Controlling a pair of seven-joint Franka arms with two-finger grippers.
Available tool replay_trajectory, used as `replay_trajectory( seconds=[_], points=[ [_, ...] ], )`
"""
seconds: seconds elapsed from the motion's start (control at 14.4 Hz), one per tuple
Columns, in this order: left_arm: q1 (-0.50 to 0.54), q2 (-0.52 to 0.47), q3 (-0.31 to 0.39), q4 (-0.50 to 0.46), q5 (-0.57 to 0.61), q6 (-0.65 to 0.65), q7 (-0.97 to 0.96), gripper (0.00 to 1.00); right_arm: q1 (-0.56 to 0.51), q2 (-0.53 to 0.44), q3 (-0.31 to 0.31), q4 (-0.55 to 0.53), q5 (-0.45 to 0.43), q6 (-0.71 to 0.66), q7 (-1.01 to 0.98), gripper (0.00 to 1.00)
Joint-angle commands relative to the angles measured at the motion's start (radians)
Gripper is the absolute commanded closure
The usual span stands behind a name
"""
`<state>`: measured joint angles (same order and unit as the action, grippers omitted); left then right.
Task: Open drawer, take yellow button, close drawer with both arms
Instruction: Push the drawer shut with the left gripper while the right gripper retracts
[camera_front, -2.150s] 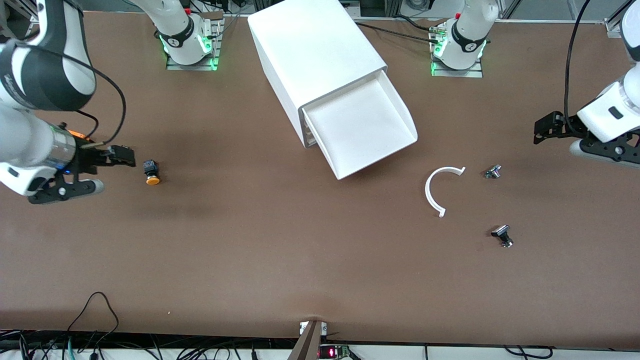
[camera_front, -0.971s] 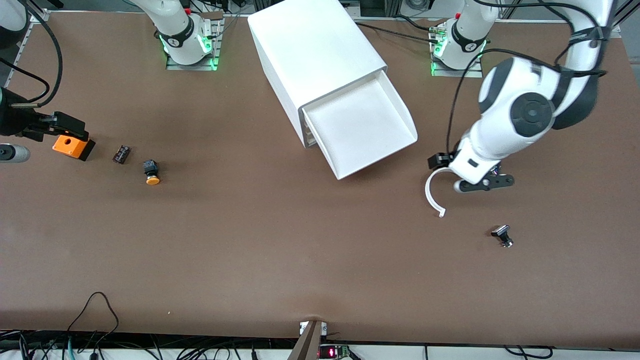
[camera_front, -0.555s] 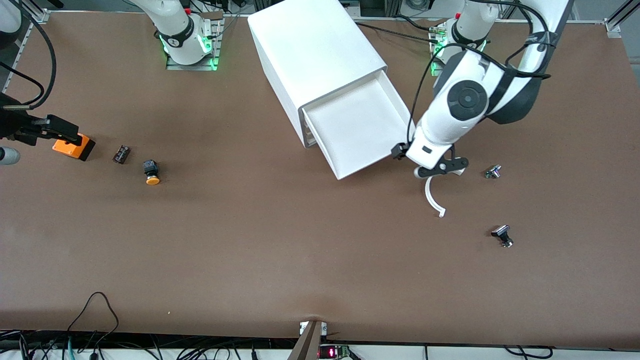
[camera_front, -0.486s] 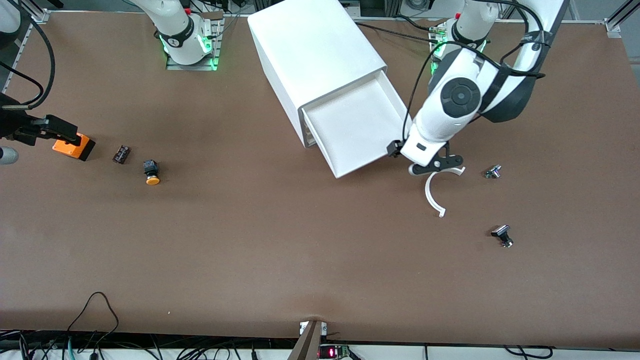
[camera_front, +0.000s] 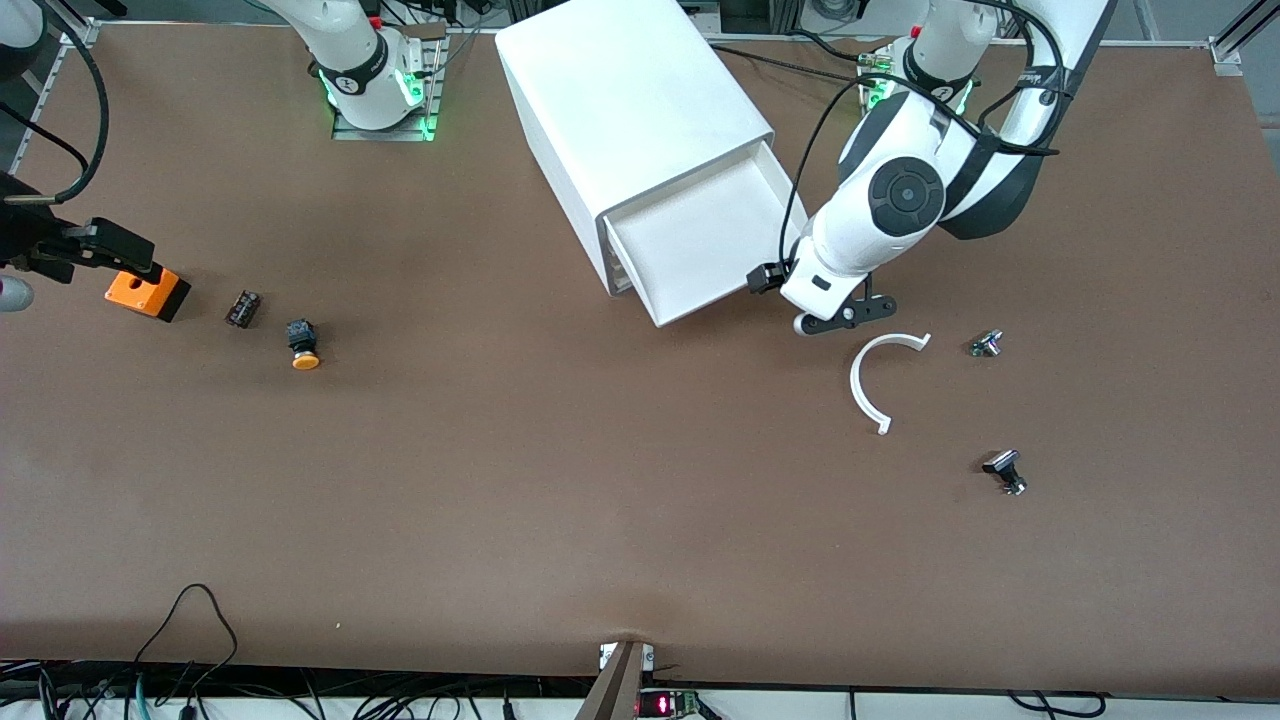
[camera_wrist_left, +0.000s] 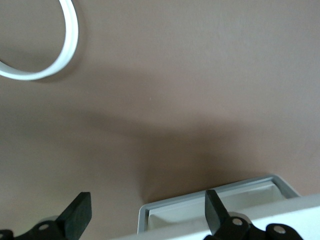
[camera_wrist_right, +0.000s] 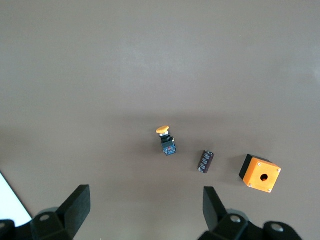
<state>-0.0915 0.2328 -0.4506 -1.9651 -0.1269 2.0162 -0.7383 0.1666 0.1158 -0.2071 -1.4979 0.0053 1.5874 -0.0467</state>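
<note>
- Two hands, both spread: the left hand (camera_wrist_left: 145, 220) sits at the open drawer (camera_front: 700, 250) corner, its fingertips hidden in the front view
- right hand (camera_wrist_right: 142, 212) hangs over the orange cube (camera_front: 147, 293), partly cut off
- button (camera_front: 302, 344), orange cap and black body, lies on the tabletop (camera_front: 560, 500) beside a dark ribbed block (camera_front: 243, 308)

From my station both arms are glossy white shells with black joint bands. The left arm (camera_front: 905, 205) has a round black disc on its elbow and thin black cables looping over it. Green lights glow at both bases in the upper part of the frame. My left gripper (camera_wrist_left: 145, 220) and right gripper (camera_wrist_right: 145, 210) have matte black fingers with small silver screws.
</note>
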Motion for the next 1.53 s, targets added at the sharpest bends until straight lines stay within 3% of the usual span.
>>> replay_trajectory(
  seconds=[0.0,0.28,0.76,1.25,1.46],
  points=[
    [0.001,-0.029,-0.066,-0.052,-0.046,0.010,-0.001,0.00,-0.001,-0.025,0.005,-0.031,0.004,0.035,0.014,0.00],
    [0.002,-0.043,-0.086,-0.081,-0.160,-0.004,0.000,0.00,-0.001,-0.016,0.006,-0.030,0.013,0.040,0.018,0.00],
    [0.002,-0.052,-0.207,-0.150,-0.175,-0.019,0.005,0.00,-0.007,-0.007,0.005,-0.012,0.007,0.032,0.010,0.00],
    [0.039,-0.052,-0.185,-0.135,-0.157,0.035,0.043,0.00,-0.003,-0.005,0.006,-0.011,0.008,0.031,0.016,0.00],
    [0.055,-0.052,-0.062,-0.081,-0.155,0.056,0.190,0.00,-0.002,-0.002,0.006,-0.011,0.012,0.031,0.016,0.00]
  ],
)
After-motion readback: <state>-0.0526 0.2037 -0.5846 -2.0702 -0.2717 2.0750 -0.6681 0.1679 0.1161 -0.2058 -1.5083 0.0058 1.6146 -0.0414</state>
